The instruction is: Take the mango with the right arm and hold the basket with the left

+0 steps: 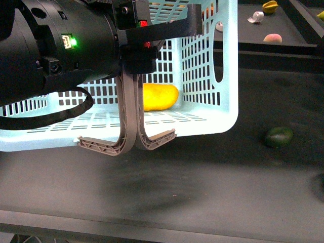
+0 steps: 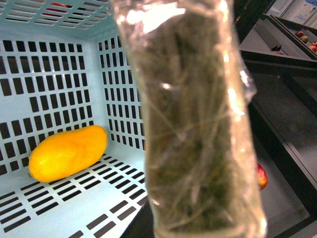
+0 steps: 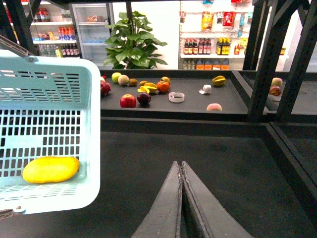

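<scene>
Black left arm (image 1: pixel 50 55): nearest the front camera, fills upper left, green light lit
Left claw (image 1: pixel 188 23): in front of the basket's open mouth, looks clenched on its two handles; far finger hidden, so judged from the basket hanging tipped
Grey handles (image 1: pixel 126 136): both held up in the left claw, side by side, touching
Basket (image 1: pixel 223 76): light blue, tipped on its side, open mouth toward the robot, slotted walls intact
Mango (image 1: pixel 159 97): inside the basket, lying on its side against the lower wall, near a corner; plain yellow in all three views
Right claw (image 3: pixel 182 168): fingers pressed together, nothing between them, hanging over bare dark table (image 1: pixel 202 172), well apart from the basket
Green fruit (image 1: pixel 279 136): alone on the table, right of the basket, untouched
Back shelf (image 1: pixel 298 43): loose fruit scattered on it, one peach (image 1: pixel 272 37) among them, not in play
Done, by judgement: mango picked and already in the basket; basket held by the left
Left, by judgement: little or nothing beyond keeping the hold steady; right side free
Risk: tipped basket, mango could roll toward the open mouth
</scene>
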`<state>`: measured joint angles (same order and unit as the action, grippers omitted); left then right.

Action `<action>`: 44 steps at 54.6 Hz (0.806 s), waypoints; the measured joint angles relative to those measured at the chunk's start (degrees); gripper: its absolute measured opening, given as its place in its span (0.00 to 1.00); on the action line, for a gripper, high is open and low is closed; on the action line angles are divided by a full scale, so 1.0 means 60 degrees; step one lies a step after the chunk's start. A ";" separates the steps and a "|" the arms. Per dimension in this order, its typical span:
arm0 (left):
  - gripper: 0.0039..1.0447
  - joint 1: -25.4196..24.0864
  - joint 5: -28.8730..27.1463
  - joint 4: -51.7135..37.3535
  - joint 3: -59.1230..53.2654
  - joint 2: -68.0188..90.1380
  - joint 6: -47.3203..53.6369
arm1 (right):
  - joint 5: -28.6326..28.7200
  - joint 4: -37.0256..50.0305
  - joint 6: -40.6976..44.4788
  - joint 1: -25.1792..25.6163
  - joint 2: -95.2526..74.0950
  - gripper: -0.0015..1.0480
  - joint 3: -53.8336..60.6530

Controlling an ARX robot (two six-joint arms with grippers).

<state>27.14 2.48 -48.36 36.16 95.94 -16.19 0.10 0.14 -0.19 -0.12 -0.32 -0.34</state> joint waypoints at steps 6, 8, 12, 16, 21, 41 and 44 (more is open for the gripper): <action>0.04 -0.0004 0.0000 0.0000 0.0000 0.0000 -0.0018 | 0.0000 -0.0004 0.0000 0.0000 0.0000 0.02 0.0000; 0.04 -0.0004 0.0000 0.0000 0.0000 0.0000 -0.0018 | 0.0000 0.0000 0.0000 0.0000 0.0000 0.02 0.0000; 0.04 -0.0004 0.0000 0.0000 0.0000 0.0000 0.0007 | 0.0004 0.0000 0.0000 0.0000 0.0000 0.02 0.0000; 0.04 -0.0004 0.0000 0.0000 0.0000 0.0000 0.0007 | 0.0000 0.0000 0.0000 0.0000 0.0000 0.02 0.0000; 0.04 -0.0004 0.0000 0.0000 0.0000 0.0000 -0.0015 | 0.0000 -0.0004 0.0000 0.0000 0.0000 0.02 0.0000; 0.04 -0.0004 0.0004 0.0000 0.0000 0.0000 0.0004 | 0.0000 -0.0004 0.0022 0.0000 0.0000 0.19 0.0000; 0.04 -0.0004 0.0004 0.0000 0.0000 0.0000 0.0004 | 0.0000 -0.0004 0.0022 0.0000 0.0000 0.29 0.0000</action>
<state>27.11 2.50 -48.36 36.16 95.94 -16.16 0.10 0.12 -0.05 -0.12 -0.32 -0.34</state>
